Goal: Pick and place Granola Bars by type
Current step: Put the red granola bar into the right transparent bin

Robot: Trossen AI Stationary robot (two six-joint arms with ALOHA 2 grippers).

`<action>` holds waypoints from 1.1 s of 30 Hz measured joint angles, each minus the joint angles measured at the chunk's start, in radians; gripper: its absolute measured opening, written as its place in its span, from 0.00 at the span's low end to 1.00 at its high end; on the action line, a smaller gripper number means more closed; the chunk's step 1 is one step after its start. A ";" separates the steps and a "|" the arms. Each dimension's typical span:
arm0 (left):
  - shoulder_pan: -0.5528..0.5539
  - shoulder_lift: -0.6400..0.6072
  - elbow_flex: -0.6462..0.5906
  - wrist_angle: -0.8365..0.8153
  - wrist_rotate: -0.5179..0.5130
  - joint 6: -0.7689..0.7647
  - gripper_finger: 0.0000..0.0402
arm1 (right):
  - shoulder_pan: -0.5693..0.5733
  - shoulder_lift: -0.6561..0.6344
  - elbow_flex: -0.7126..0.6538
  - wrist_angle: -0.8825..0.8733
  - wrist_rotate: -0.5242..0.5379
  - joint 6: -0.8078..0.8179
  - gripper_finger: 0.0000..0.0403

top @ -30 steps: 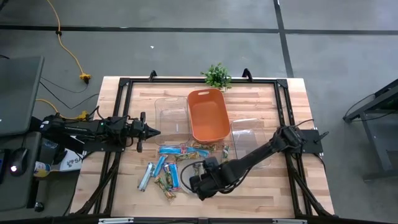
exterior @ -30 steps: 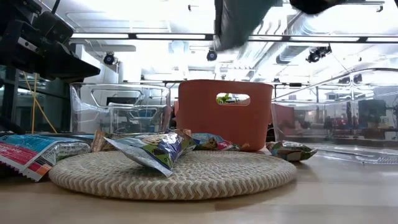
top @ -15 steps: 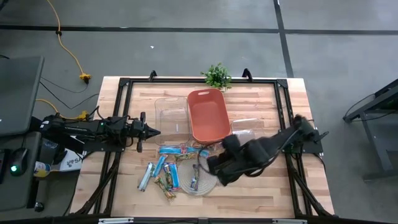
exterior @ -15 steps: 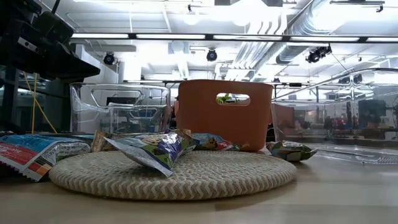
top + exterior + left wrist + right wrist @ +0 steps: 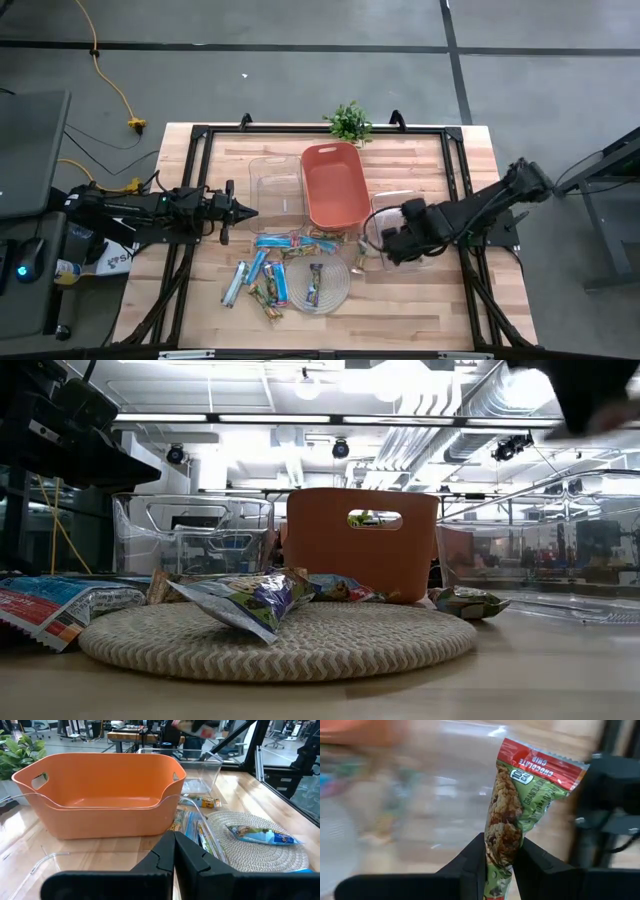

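My right gripper (image 5: pixel 388 243) hangs above the right clear bin (image 5: pixel 402 203), shut on a granola bar (image 5: pixel 522 795) in a red-and-green wrapper. Several more granola bars (image 5: pixel 268 268), blue and brown-green, lie flat on the wood left of the round woven mat (image 5: pixel 338 290). One blue bar (image 5: pixel 315 283) lies on that mat. My left gripper (image 5: pixel 246 212) waits shut at the table's left side, pointing level toward the left clear bin (image 5: pixel 275 180). My right gripper pinches the bar between its two fingers (image 5: pixel 476 857) near one end of the wrapper (image 5: pixel 501 845). The fingers point steeply down and lie along the bar. The bar is lifted clear and its free end (image 5: pixel 542 762) sticks out beyond the fingertips.
An orange basket (image 5: pixel 333 185) stands between the two clear bins at the table's far middle. A small green plant (image 5: pixel 349 122) sits at the far edge. A black frame runs round the table top. Bare wood lies at the near right.
My right gripper has risen from the woven mat and swung toward the table's right and far side, tipping more steeply downward, with the bar still pinched. It now stands over the right clear bin, and the mat with the blue bar lies uncovered.
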 joint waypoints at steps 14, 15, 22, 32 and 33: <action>0.000 0.000 0.000 0.000 0.000 0.000 0.00 | -0.164 -0.101 -0.444 0.507 -0.032 -0.445 0.17; 0.000 0.000 0.000 0.000 0.000 0.000 0.00 | -0.175 -0.101 -0.460 0.533 -0.041 -0.456 0.17; 0.000 0.000 0.000 0.000 0.000 0.000 0.00 | -0.222 -0.101 -0.519 0.601 -0.115 -0.486 0.17; 0.000 0.000 0.000 0.000 0.000 0.000 0.00 | -0.231 -0.103 -0.517 0.643 -0.150 -0.533 0.33; 0.000 0.000 0.000 0.000 0.000 0.000 0.00 | -0.231 -0.103 -0.517 0.645 -0.154 -0.537 0.35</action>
